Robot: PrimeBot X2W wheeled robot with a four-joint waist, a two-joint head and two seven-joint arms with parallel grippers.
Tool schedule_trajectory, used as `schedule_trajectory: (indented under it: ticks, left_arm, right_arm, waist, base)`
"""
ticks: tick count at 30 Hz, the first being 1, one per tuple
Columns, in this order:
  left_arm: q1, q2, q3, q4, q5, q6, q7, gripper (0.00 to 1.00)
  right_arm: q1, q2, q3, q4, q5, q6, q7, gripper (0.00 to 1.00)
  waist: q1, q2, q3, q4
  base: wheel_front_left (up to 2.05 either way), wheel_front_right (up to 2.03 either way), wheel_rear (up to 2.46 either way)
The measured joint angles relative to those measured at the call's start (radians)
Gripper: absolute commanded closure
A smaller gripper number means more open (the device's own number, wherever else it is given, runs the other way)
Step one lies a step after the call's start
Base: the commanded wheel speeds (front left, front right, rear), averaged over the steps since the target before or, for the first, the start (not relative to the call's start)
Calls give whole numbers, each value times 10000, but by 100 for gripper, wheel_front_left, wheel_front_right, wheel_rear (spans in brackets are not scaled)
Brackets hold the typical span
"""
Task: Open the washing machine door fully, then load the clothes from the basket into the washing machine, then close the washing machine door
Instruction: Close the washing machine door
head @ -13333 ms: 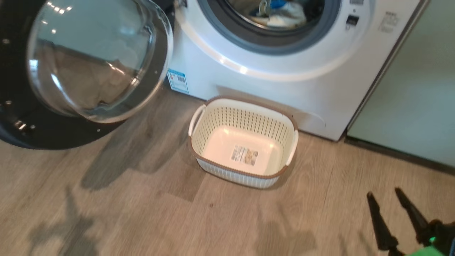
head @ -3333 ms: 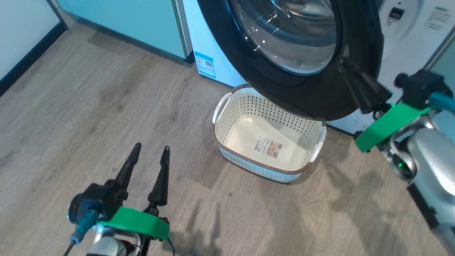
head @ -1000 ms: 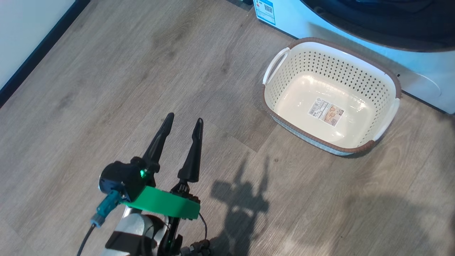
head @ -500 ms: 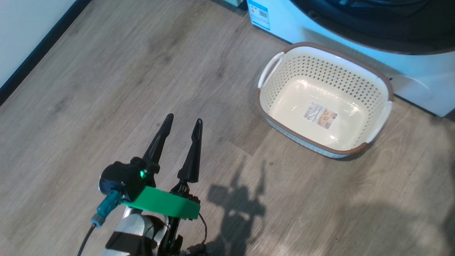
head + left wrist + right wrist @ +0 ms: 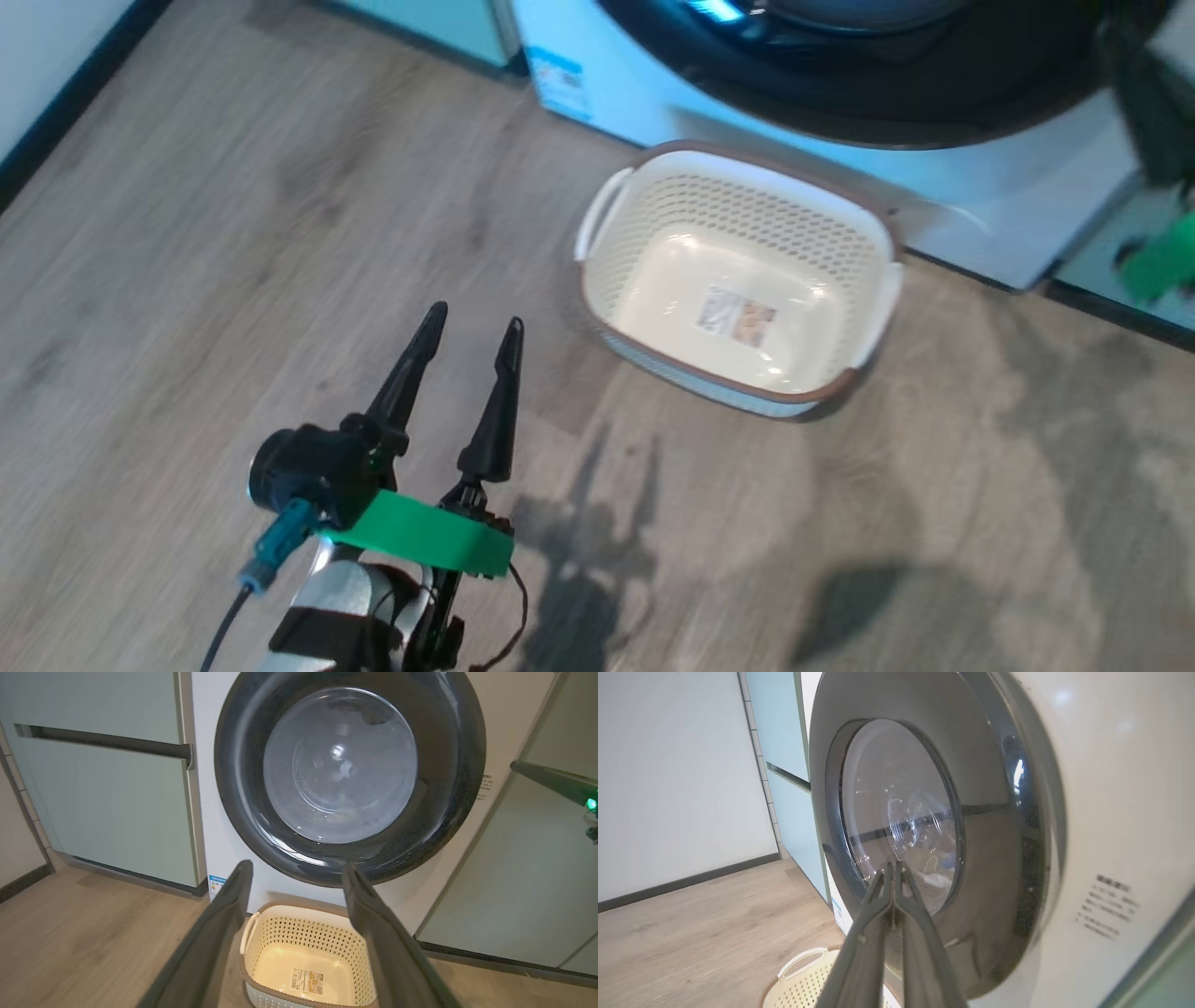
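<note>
The washing machine door [image 5: 348, 772], with its black rim and clear glass bowl, lies against the white washing machine [image 5: 205, 812]. Through the glass the pale clothes [image 5: 936, 879] show faintly. On the floor just before the machine stands the basket [image 5: 747, 201], holding nothing but its label. My left gripper [image 5: 473, 320] hovers open over the floor left of the basket, nothing between its fingers [image 5: 233, 905]. My right gripper [image 5: 893, 865] is shut on nothing, its tips before the door's glass. Its dark finger [image 5: 551, 780] points in from the right of the door.
Pale green cabinet panels [image 5: 103, 812] stand left of the machine, and another panel [image 5: 523, 882] stands to its right. A white wall with a dark skirting [image 5: 682, 788] runs along the left. Wood floor [image 5: 233, 233] spreads around the basket.
The head camera has turned, so the basket sits further left in that view and my right arm's blurred edge comes in at the right. The left gripper is open.
</note>
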Motion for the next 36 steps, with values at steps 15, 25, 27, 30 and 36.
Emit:
schedule_trajectory:
  ticks: [15,25,27,30,36]
  left_arm:
    - [-12,138,253,725,322,-226,0,0]
    - [20,420,326,1296,334,-280,6,0]
    - [44,462,313,1354,334,-280,71,0]
    - [114,481,314,1442,334,-257,104,0]
    - [752,612,326,1498,230,-167,201,0]
  right_arm:
    - [4763,1356,-3409,-3022,-1396,0,0,100]
    - [6984,2550,-4671,-3973,-1906,0,0,77]
    - [7273,2675,-4775,-4044,-1952,0,0,62]
    - [7603,2786,-4943,-4080,-1994,0,0,39]
    - [8347,3101,-5225,-4161,-2130,0,2,0]
  waist:
    - [0,0,-648,-2176]
    - [0,0,-1285,-3453]
    - [1,0,-1441,-3643]
    - [0,0,-1705,-3859]
    - [0,0,-2190,-4203]
  base:
    - [0,0,0]
    - [0,0,0]
    - [0,0,0]
    - [0,0,0]
    - [0,0,0]
